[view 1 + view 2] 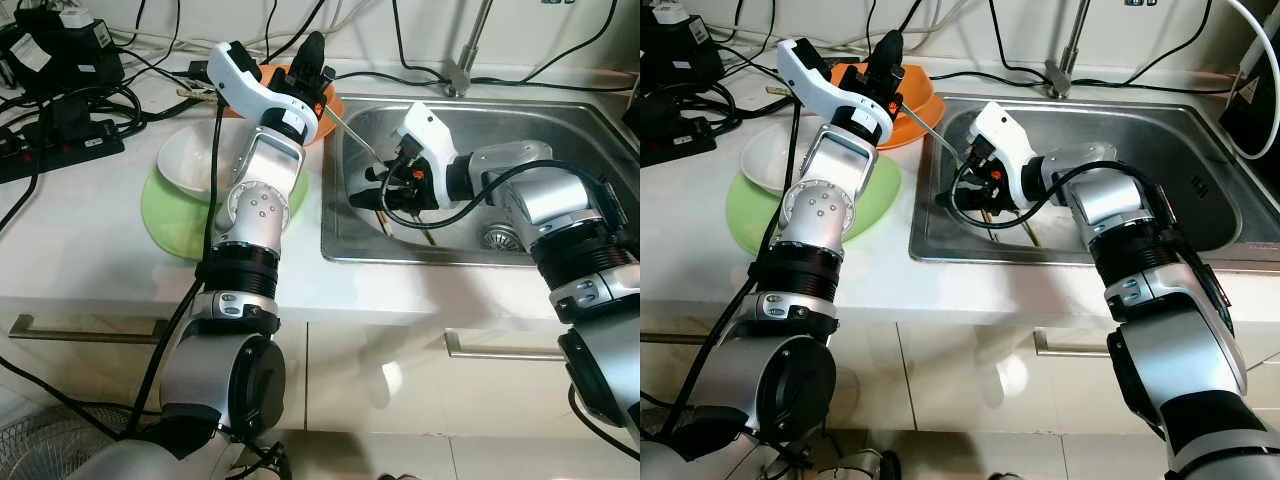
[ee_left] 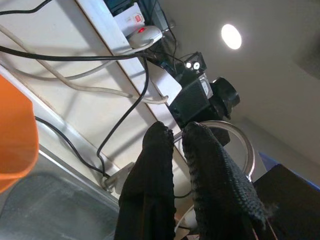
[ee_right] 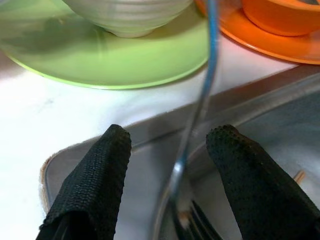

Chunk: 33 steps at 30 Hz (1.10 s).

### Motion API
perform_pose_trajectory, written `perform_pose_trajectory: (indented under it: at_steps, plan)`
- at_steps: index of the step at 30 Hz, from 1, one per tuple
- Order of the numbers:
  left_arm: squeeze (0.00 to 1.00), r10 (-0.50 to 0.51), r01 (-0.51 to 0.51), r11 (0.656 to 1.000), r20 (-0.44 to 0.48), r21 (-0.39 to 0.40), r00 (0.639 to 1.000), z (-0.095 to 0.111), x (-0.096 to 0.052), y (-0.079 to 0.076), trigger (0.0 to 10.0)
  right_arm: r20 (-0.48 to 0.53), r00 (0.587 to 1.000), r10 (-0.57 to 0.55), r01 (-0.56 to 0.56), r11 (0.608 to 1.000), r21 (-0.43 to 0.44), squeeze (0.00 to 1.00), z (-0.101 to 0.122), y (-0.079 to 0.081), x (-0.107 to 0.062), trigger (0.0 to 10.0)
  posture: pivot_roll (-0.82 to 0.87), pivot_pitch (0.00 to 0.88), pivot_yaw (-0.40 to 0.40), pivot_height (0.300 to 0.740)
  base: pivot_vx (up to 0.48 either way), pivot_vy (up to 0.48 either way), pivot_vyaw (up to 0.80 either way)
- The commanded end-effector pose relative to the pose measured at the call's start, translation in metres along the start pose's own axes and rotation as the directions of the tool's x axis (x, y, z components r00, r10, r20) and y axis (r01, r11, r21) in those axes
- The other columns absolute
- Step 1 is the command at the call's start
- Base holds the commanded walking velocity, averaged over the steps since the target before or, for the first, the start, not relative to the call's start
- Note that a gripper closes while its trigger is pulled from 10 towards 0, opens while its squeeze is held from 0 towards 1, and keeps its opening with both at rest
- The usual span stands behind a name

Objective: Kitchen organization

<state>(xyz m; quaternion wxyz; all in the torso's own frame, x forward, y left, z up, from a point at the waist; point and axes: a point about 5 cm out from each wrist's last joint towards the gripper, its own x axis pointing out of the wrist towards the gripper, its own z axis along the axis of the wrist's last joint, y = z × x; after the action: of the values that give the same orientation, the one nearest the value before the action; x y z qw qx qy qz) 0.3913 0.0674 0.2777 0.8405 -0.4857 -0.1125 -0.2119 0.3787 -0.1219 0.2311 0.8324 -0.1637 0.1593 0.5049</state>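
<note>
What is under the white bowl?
The white bowl sits on a green plate on the white counter. The robot's left arm covers part of both, so the far side of the plate is hidden in the eye views.

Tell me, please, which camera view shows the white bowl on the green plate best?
The left eye view shows the white bowl best: its rim and inside are visible on the green plate, though the left arm covers part. The right eye view hides more of it behind that arm. The right wrist view shows its base, blurred.
</note>
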Motion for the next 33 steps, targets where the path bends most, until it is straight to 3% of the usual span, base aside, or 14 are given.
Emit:
perform_pose_trajectory:
  at_steps: [1,5,8,10,11,26,27,33]
  plan:
    - [0.00,-0.046,0.041,0.994,-0.056,-0.099,0.997,-0.036,0.000,-0.023,0.0,0.006,1.000,-0.014,0.014,1.000,-0.004,0.00,0.000,-0.001,-0.001,0.0,0.01,0.072,0.012,0.740,0.000,0.000,0.00]
    - [0.00,-0.041,0.036,0.994,-0.056,-0.099,0.998,-0.036,-0.001,-0.022,0.0,0.014,0.999,-0.047,0.047,0.999,0.003,0.00,0.001,-0.005,-0.003,0.0,0.01,0.068,0.014,0.740,0.000,0.000,0.00]
    - [0.00,-0.043,0.037,0.995,-0.065,-0.096,0.997,-0.038,-0.002,-0.021,0.0,0.015,0.998,-0.058,0.058,0.998,-0.012,0.00,0.005,-0.006,-0.006,6.9,0.01,0.066,0.017,0.740,0.000,0.000,0.00]
    - [0.00,-0.044,0.037,0.995,-0.069,-0.096,0.997,-0.040,-0.003,-0.021,0.0,0.020,0.998,-0.059,0.060,0.998,-0.021,0.00,0.008,-0.007,-0.007,9.6,0.00,0.063,0.018,0.740,0.000,0.000,0.00]
    - [0.00,-0.045,0.038,0.995,-0.071,-0.096,0.996,-0.041,-0.003,-0.021,0.0,0.021,0.998,-0.067,0.067,0.997,-0.029,0.00,0.010,-0.008,-0.008,10.0,0.00,0.061,0.018,0.740,0.000,0.000,0.00]
    - [0.00,-0.054,0.044,0.995,-0.111,-0.092,0.992,-0.052,-0.007,-0.021,0.0,0.051,0.989,-0.138,0.142,0.987,-0.081,0.00,0.035,-0.022,-0.020,10.0,0.00,0.048,0.022,0.740,0.000,0.000,0.00]
    - [0.00,-0.054,0.044,0.995,-0.111,-0.092,0.992,-0.052,-0.007,-0.021,0.0,0.052,0.989,-0.138,0.142,0.986,-0.083,0.00,0.036,-0.022,-0.021,0.0,0.00,0.048,0.022,0.740,0.000,0.000,0.00]
    - [0.00,-0.050,0.040,0.995,-0.113,-0.092,0.992,-0.053,-0.008,-0.020,0.0,0.035,0.989,-0.142,0.145,0.984,-0.108,0.00,0.035,-0.023,-0.024,0.0,0.00,0.043,0.021,0.740,0.000,0.000,0.00]
